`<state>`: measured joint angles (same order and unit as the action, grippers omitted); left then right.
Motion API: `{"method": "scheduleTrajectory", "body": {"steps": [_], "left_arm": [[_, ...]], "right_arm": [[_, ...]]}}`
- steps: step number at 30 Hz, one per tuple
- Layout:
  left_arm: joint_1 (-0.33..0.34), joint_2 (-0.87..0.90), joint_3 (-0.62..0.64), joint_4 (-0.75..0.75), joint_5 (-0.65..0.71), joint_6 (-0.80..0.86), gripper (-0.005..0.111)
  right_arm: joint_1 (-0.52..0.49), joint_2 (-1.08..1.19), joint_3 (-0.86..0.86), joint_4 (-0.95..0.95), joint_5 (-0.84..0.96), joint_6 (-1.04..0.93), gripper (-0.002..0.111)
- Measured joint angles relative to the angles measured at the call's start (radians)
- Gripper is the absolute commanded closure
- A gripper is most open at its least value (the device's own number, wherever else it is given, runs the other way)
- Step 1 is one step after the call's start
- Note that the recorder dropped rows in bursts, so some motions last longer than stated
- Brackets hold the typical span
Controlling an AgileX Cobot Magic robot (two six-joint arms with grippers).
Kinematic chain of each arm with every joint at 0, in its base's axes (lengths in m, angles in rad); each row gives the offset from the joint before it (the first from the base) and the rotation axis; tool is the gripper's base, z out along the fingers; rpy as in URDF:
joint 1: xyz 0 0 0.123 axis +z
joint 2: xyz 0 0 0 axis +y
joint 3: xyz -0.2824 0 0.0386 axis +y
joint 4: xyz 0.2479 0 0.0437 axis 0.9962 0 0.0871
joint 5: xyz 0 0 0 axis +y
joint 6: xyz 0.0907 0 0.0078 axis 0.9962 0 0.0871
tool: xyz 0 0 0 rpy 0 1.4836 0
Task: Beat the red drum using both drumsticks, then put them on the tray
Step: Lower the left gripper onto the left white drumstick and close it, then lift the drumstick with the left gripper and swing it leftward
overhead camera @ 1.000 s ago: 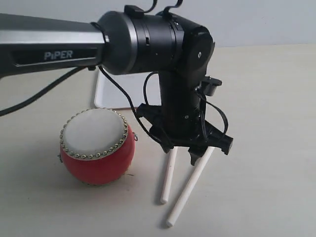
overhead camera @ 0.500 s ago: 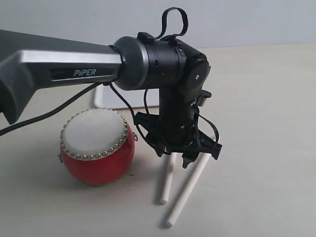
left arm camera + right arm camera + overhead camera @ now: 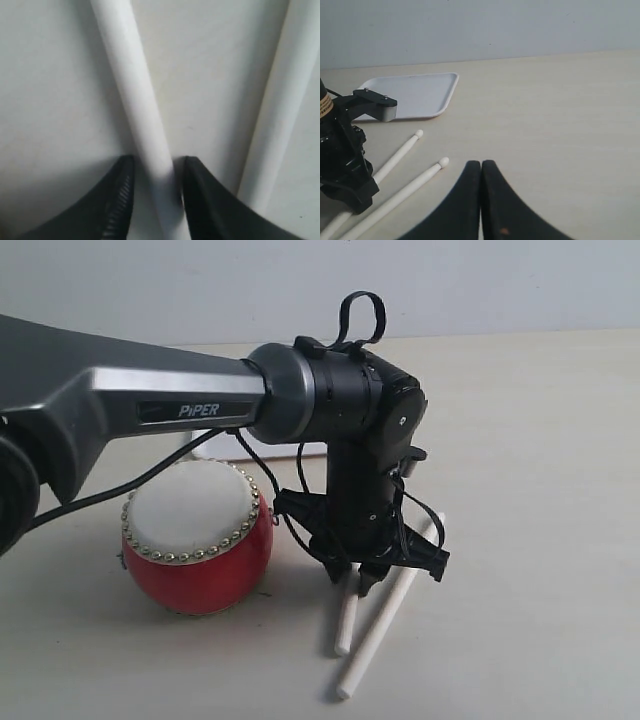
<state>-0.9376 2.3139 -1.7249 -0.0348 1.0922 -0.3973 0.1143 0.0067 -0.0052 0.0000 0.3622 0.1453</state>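
Observation:
The red drum (image 3: 196, 545) stands on the table at the left, skin up. Both drumsticks lie side by side to its right, the near one (image 3: 346, 625) and the far one (image 3: 385, 625). My left gripper (image 3: 362, 580) is down over the stick nearest the drum. Up close, that stick (image 3: 132, 95) runs between the jaws of my left gripper (image 3: 157, 160), which stand open with thin gaps on each side; the other stick (image 3: 280, 110) lies outside them. My right gripper (image 3: 481, 162) is shut and empty, short of the bead tips (image 3: 443, 161). The tray (image 3: 415, 95) lies beyond the sticks.
The left arm's long grey link (image 3: 150, 405) spans the drum and hides most of the tray (image 3: 312, 450) in the exterior view. Bare beige table (image 3: 540, 490) stretches to the right. A plain grey wall closes the back.
The left gripper has come down onto the sticks and shifted slightly left. Its jaws have narrowed round the stick nearest the drum. That stick's near end has shifted slightly right; the drum and the other stick have not moved.

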Motion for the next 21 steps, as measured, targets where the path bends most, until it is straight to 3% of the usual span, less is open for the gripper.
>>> {"method": "scheduleTrajectory", "body": {"steps": [1, 2, 3, 11, 21], "left_arm": [[0.000, 0.000, 0.000, 0.000, 0.000, -0.002, 0.084], [0.000, 0.000, 0.000, 0.000, 0.000, -0.002, 0.102], [0.000, 0.000, 0.000, 0.000, 0.000, -0.002, 0.106], [0.006, -0.033, 0.003, 0.004, 0.019, 0.046, 0.107], [0.009, -0.391, 0.003, 0.001, 0.108, 0.196, 0.107]], "right_arm": [[0.000, 0.000, 0.000, 0.000, 0.000, 0.000, 0.108], [0.000, 0.000, 0.000, 0.000, 0.000, 0.000, 0.108], [0.000, 0.000, 0.000, 0.000, 0.000, 0.000, 0.108], [0.000, 0.000, 0.000, 0.000, 0.000, 0.000, 0.108], [0.000, 0.000, 0.000, -0.022, 0.000, -0.003, 0.108]]}}
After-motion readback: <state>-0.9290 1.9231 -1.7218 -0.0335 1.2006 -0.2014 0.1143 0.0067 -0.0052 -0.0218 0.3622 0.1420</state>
